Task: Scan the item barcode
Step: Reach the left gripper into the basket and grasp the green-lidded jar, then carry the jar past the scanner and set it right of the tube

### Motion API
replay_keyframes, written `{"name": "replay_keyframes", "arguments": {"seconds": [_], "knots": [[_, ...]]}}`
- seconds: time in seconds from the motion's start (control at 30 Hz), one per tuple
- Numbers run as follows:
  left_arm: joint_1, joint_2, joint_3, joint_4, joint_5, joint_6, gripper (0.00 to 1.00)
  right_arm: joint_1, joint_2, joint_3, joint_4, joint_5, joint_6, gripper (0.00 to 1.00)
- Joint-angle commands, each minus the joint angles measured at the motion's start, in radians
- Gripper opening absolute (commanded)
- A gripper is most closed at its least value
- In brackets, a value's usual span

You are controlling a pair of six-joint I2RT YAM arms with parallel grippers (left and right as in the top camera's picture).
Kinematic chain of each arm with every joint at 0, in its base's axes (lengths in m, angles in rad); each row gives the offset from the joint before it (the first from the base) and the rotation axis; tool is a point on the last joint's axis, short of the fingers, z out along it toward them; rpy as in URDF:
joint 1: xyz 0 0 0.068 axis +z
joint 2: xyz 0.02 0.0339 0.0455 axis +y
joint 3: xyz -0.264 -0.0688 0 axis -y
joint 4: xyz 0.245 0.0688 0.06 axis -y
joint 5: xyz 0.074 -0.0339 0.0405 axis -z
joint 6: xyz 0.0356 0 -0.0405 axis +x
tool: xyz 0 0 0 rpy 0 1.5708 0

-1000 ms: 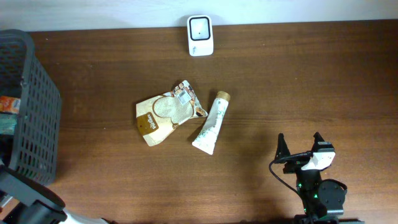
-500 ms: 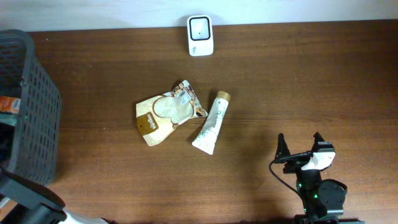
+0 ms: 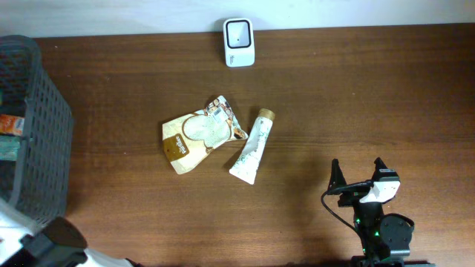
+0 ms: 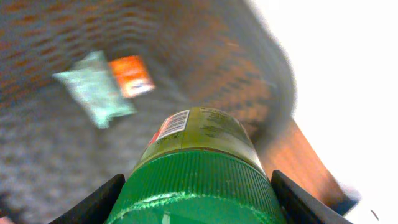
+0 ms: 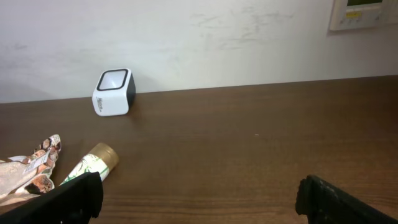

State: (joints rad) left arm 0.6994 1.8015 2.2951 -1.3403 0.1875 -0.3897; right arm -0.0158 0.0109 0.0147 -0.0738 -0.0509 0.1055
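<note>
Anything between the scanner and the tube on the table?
Nothing: overhead shows bare tabletop between scanner and tube; the pouch sits left of it.

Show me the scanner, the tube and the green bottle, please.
scanner [image 3: 239, 33]: overhead view, on its dark window.
tube [image 3: 251, 150]: overhead view, on the middle of its body.
bottle [image 4: 199, 180]: left wrist view, on its ribbed green cap.

Mock checkout: barcode scanner [image 3: 239, 42], basket [image 3: 46, 141]
</note>
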Motion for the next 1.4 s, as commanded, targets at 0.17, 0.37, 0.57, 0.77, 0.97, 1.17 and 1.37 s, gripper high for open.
{"name": "replay_keyframes", "arguments": {"seconds": [0.17,0.37,0.57,0.77,0.97,1.17,1.37], "knots": [[-0.448,-0.072,0.042,-0.053,-0.027,0.047,0.56,0.008,-0.008,-0.009,0.002,-0.005,0.007,0.98],[-0.765,0.001,0.042,-0.056,-0.171,0.047,0.57,0.008,-0.008,-0.009,0.002,-0.005,0.007,0.98],[-0.994,0.154,0.042,-0.010,-0.188,0.049,0.58,0.008,-0.008,-0.009,0.002,-0.005,0.007,0.98],[-1.179,0.333,0.042,0.139,-0.188,0.097,0.59,0.008,-0.008,-0.009,0.002,-0.005,0.007,0.99],[-1.338,0.464,0.042,0.260,-0.200,0.183,0.58,0.008,-0.007,-0.009,0.002,-0.005,0.007,0.98],[-1.439,0.536,0.042,0.245,-0.264,0.206,0.59,0.008,-0.008,-0.009,0.002,-0.005,0.007,0.98],[-1.476,0.573,0.042,0.172,-0.262,0.204,0.58,0.008,-0.008,-0.009,0.002,-0.005,0.007,0.98]]}}
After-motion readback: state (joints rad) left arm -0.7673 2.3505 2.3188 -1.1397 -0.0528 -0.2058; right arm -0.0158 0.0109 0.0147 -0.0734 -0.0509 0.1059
